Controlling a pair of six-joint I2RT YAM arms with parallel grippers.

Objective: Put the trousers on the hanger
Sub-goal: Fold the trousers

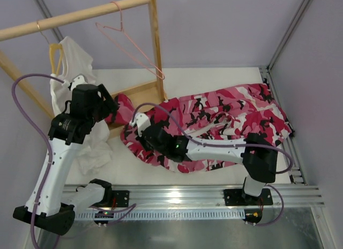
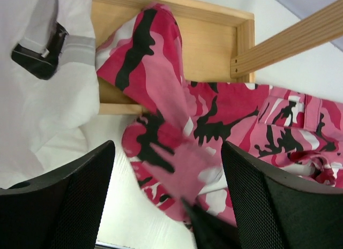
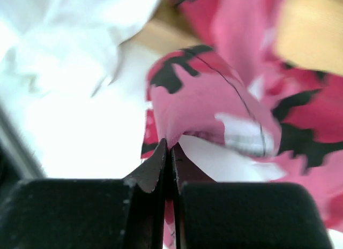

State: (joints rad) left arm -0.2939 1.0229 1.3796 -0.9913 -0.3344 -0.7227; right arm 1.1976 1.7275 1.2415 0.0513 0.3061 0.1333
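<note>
The pink, magenta, white and black camouflage trousers (image 1: 225,118) lie across the white table from the middle to the right. The thin pale-pink wire hanger (image 1: 131,43) hangs from the wooden rail at the top. My right gripper (image 1: 142,128) is shut on a fold of the trousers' left end (image 3: 214,104) and holds it well above the table. My left gripper (image 1: 110,107) is open and empty above that same end; its fingers (image 2: 69,201) straddle the cloth (image 2: 177,152) without touching it.
A wooden clothes rack (image 1: 155,51) stands at the back left; its base frame (image 2: 214,40) lies under a trouser leg. A white T-shirt (image 1: 69,72) hangs on a yellow hanger (image 1: 53,53) at the left. A metal rail (image 1: 214,195) runs along the near edge.
</note>
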